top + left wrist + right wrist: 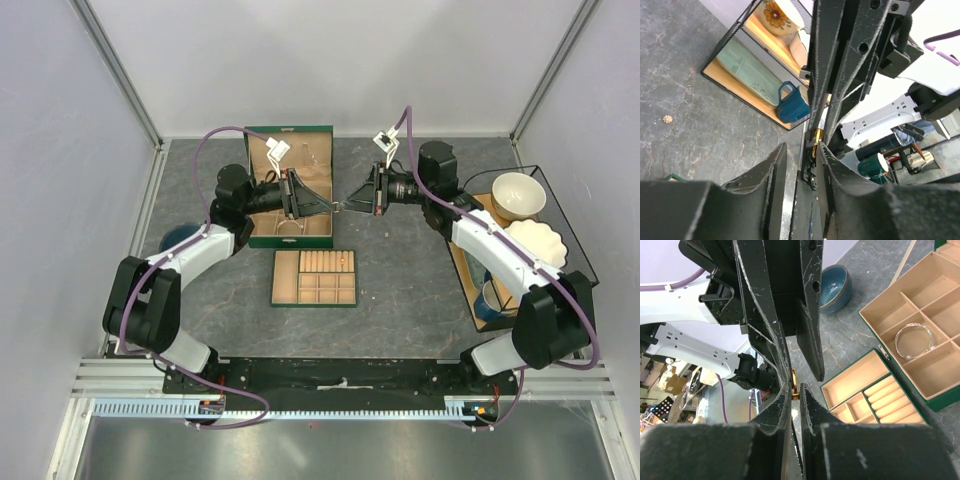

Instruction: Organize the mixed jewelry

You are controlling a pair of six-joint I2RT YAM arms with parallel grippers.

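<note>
My two grippers meet tip to tip above the table, between the green box (262, 240) and the right arm. My right gripper (351, 206) (795, 388) is shut on a small gold ring (795, 376), held at its fingertips. My left gripper (329, 207) (802, 148) is open, with its fingers on either side of that ring (815, 142); the ring touches its right finger. A thin silver bangle (914, 340) lies in a tan compartment of the green box. A tiny pale round earring (667, 119) lies loose on the grey table.
The tan compartmented tray (314, 277) sits in front of the green box. A black wire rack (540, 172) with bowls and a blue mug (791, 104) stands on the right. A blue bowl (180, 237) sits at the left.
</note>
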